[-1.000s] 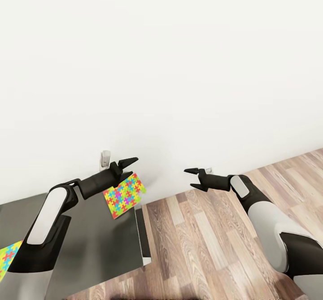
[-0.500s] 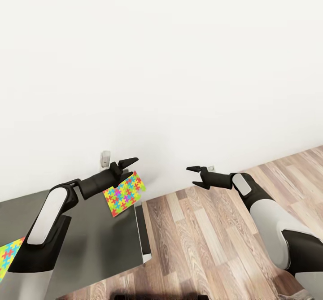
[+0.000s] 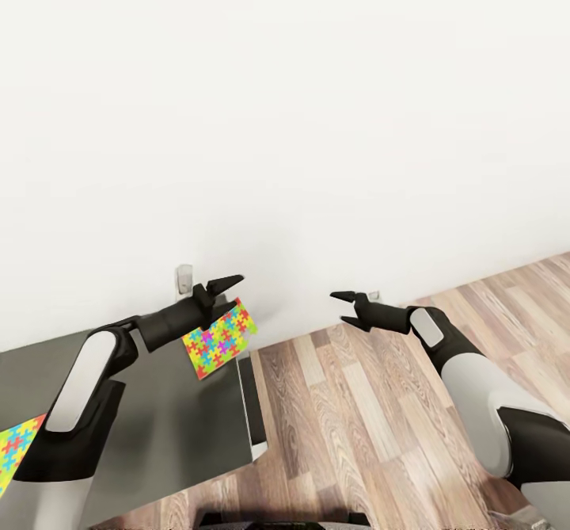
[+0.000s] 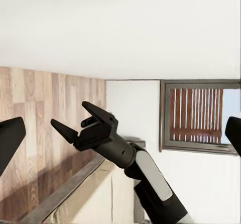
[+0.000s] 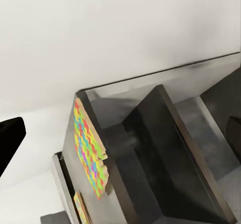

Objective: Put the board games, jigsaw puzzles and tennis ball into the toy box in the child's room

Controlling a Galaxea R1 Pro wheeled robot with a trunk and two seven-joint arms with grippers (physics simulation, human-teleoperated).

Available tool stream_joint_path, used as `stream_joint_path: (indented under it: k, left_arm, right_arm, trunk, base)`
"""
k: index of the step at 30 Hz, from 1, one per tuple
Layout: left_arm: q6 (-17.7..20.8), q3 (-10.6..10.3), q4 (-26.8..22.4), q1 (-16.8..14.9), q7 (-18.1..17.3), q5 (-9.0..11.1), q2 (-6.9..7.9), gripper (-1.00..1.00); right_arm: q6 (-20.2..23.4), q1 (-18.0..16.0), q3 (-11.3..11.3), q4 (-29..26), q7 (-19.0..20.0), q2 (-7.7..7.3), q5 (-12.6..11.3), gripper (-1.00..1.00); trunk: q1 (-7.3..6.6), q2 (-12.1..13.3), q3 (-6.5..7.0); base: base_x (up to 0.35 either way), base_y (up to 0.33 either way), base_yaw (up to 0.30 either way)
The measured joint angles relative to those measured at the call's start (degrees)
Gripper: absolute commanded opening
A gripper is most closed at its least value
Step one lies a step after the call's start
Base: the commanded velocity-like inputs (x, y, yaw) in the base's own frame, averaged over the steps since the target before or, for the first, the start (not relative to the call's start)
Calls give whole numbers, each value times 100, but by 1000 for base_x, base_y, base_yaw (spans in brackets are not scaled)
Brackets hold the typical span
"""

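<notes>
One jigsaw puzzle (image 3: 220, 338) lies flat at the far corner of the table's dark grey top (image 3: 174, 419). My left gripper (image 3: 222, 292) hovers open just above its far edge, with nothing between the fingers. The other jigsaw puzzle (image 3: 16, 451) shows at the picture's lower left edge. My right gripper (image 3: 345, 309) is open and empty over the wood floor, right of the table. The right wrist view shows both puzzles (image 5: 88, 148) (image 5: 80, 209) on the dark top. In the left wrist view, the right gripper (image 4: 75, 121) stands open. The toy box, board games and tennis ball are out of view.
A bare white wall (image 3: 317, 118) stands close ahead, behind the table. Wood-plank floor (image 3: 356, 435) stretches right of the table's edge. A small grey fitting (image 3: 184, 279) sits on the wall by the table corner. A dark-framed window (image 4: 201, 116) appears in the left wrist view.
The whole head view has drifted slightly, so the camera has moved. Both arms keep almost the same pose, and both grippers stay open.
</notes>
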Motion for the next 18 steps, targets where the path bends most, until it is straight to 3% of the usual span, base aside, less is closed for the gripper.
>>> stream_joint_path:
  k: [3,8,18]
  left_arm:
    - [1,0,1,3,-42,305,24,100]
    - [3,-2,4,7,-71,542,47,100]
    - [9,-10,9,9,-86,687,60,100]
  right_arm:
    - [-50,12,17,1,288,-6,9,100]
    - [-168,23,44,1,745,-10,52,100]
    - [-378,35,64,6,1067,-18,88,100]
  trunk:
    - [0,0,-28]
    - [0,0,-75]
    - [0,0,-168]
  base:
    - [0,0,0]
    - [0,0,0]
    - [0,0,0]
